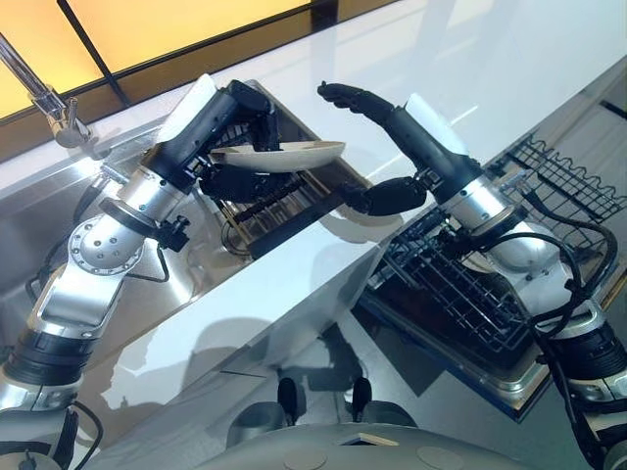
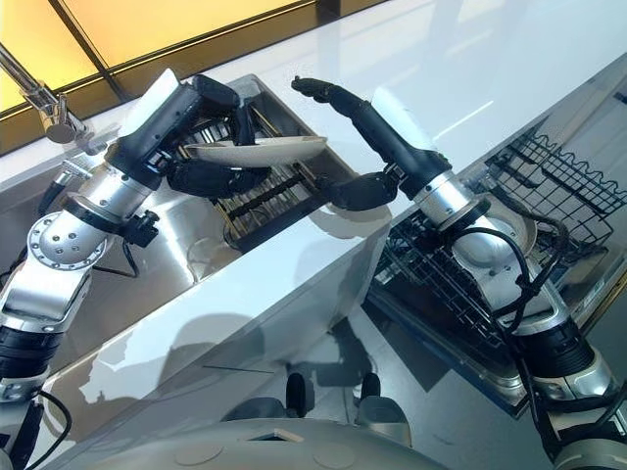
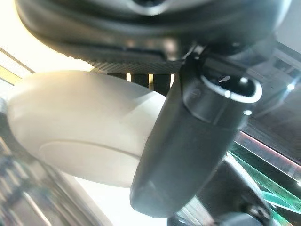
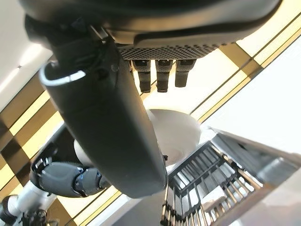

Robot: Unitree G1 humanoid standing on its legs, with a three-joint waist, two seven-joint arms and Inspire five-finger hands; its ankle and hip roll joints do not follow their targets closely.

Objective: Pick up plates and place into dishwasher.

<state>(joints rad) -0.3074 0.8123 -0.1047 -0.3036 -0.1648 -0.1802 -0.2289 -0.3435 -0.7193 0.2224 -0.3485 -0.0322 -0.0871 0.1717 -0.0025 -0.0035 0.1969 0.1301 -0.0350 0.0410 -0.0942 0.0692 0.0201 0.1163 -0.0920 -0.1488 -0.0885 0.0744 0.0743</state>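
Note:
A cream plate [image 1: 284, 155] hangs level above the black rack in the sink. My left hand [image 1: 240, 110] is shut on its left rim, fingers curled over the top and thumb [image 3: 188, 155] pressed under it. The plate's pale underside [image 3: 84, 136] shows in the left wrist view. My right hand [image 1: 416, 142] is open at the plate's right edge, fingers stretched out above the rim and thumb [image 1: 387, 196] below it, a little apart from the plate [image 4: 174, 132]. The dishwasher's wire basket [image 1: 460, 284] lies pulled out at the lower right, under my right forearm.
A black slatted rack [image 1: 284, 211] sits in the steel sink [image 1: 196, 264]. A faucet [image 1: 49, 98] stands at the far left. A white counter strip [image 1: 294, 294] separates the sink from the dishwasher basket. More wire basket [image 1: 568, 181] shows at the right edge.

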